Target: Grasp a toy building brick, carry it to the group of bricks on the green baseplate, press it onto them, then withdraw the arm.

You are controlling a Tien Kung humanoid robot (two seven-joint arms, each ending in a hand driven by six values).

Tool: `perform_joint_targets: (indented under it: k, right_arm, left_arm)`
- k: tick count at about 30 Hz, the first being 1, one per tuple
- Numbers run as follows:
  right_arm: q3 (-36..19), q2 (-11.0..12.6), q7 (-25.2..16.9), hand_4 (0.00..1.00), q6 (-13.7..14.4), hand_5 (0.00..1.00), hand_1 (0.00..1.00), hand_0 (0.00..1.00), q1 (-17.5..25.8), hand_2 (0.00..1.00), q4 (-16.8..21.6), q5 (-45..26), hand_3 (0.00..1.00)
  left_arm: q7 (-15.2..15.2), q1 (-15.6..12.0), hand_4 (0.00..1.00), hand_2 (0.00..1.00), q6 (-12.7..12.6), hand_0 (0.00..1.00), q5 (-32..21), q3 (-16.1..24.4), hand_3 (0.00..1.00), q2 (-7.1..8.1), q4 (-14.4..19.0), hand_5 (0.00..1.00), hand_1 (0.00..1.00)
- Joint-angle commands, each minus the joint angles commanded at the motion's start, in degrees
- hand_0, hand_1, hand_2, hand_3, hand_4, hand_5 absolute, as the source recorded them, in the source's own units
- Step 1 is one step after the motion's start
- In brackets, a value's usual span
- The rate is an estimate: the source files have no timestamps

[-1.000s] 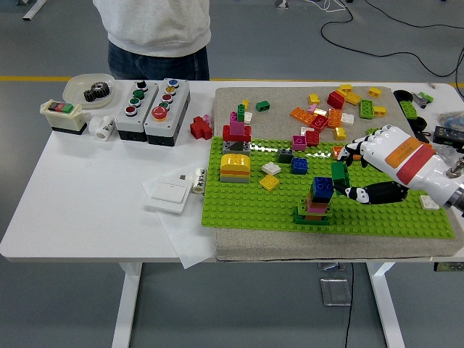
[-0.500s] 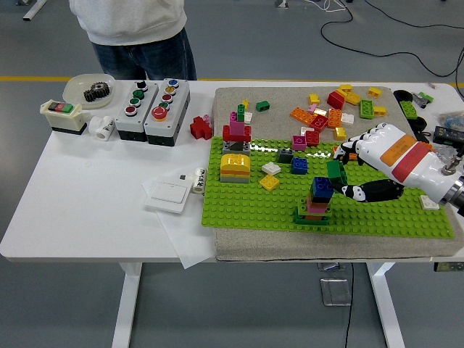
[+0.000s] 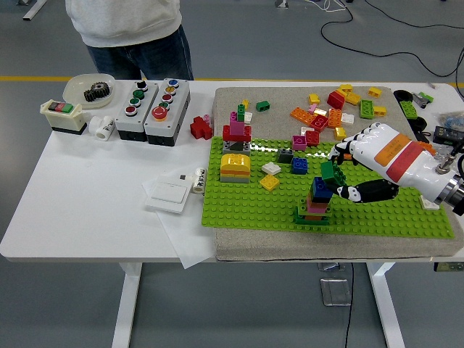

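Green brick point(image 3: 328, 172) in robot hand point(image 3: 346, 172)

Right arm reaching in, fingers pinched

The right hand point(image 3: 366, 168) comes in from the right edge, white shell turned upward, forearm angled low. Its fingers point(image 3: 342, 148) curl downward toward the black thumb, closed in a grasp. The left arm is out of sight.

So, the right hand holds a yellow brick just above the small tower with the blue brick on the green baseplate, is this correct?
Not quite: the brick in the right hand is green, not yellow, as the head view shows. The rest stands: the hand holds it at the top of the small tower with the blue brick on the green baseplate.
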State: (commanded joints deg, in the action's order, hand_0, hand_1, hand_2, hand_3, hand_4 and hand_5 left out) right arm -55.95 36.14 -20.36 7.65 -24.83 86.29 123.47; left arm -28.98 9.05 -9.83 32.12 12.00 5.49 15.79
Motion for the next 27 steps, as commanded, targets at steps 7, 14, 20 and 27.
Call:
perform_joint_targets:
  k: [7,14,20,27]
  right_arm:
    - [1.0,-0.1,0.0,0.699,0.0,0.430,0.339,0.219,-0.9,0.462,-0.5,-0.1,0.508]
    - [2.7,-0.2,-0.2,0.700,0.0,0.430,0.339,0.220,-2.3,0.462,-1.5,-0.3,0.508]
    - [4.1,-0.2,-0.3,0.702,0.0,0.430,0.338,0.219,-3.5,0.462,-2.1,-0.3,0.509]
    - [5.8,-0.4,-0.3,0.706,-0.1,0.431,0.339,0.220,-5.0,0.463,-2.2,-0.5,0.510]
  left_arm:
    - [0.0,0.0,0.792,0.634,0.0,0.395,0.1,0.0,0.782,0.04,0.0,0.908,0.532]
    - [0.0,0.2,0.792,0.633,0.0,0.395,0.0,-0.1,0.782,0.13,0.1,0.907,0.531]
    - [0.0,0.2,0.792,0.633,-0.1,0.395,-0.1,-0.2,0.782,0.18,0.1,0.906,0.531]
    - [0.0,0.3,0.792,0.628,-0.1,0.389,0.1,-0.2,0.782,0.25,0.1,0.904,0.527]
